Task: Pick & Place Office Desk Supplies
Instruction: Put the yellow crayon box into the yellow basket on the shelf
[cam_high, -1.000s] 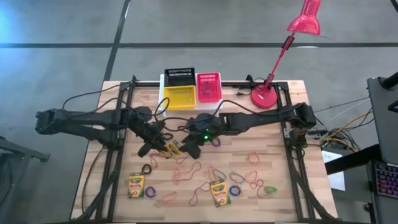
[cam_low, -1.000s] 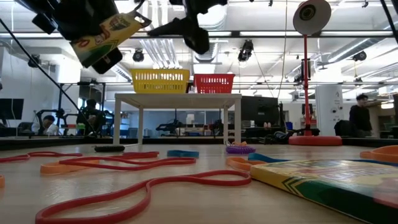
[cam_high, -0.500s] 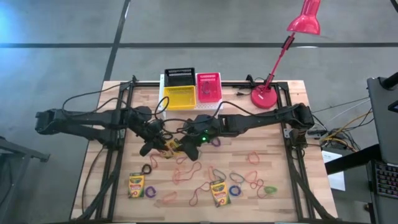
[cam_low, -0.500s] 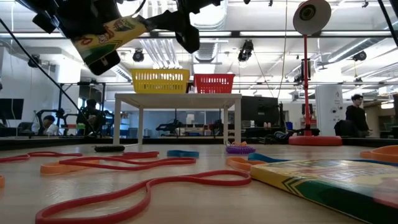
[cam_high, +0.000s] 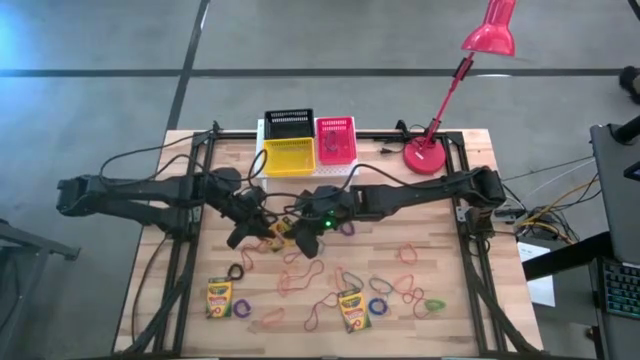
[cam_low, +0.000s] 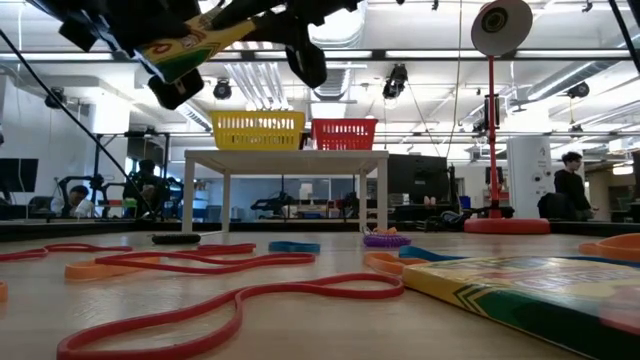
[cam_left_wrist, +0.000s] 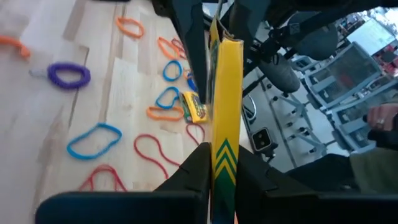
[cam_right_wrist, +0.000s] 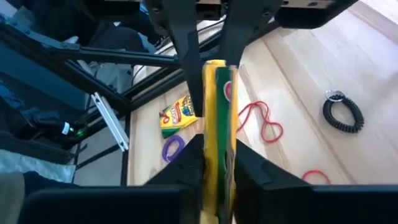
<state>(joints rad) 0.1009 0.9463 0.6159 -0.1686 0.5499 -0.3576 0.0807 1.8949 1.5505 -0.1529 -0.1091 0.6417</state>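
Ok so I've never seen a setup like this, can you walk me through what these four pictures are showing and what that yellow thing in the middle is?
It is a robot with two dark arms at a wooden table. One picture looks straight down, one looks level along the tabletop, and two come from cameras on the arms' wrists. Above the middle of the table, the left gripper and the right gripper are both shut on one held crayon box, apparently passing it over. On the table lie two more crayon boxes, many coloured rubber bands and a black coiled band. At the far edge, black, yellow and red mesh baskets sit on a white stand, beside a red desk lamp.
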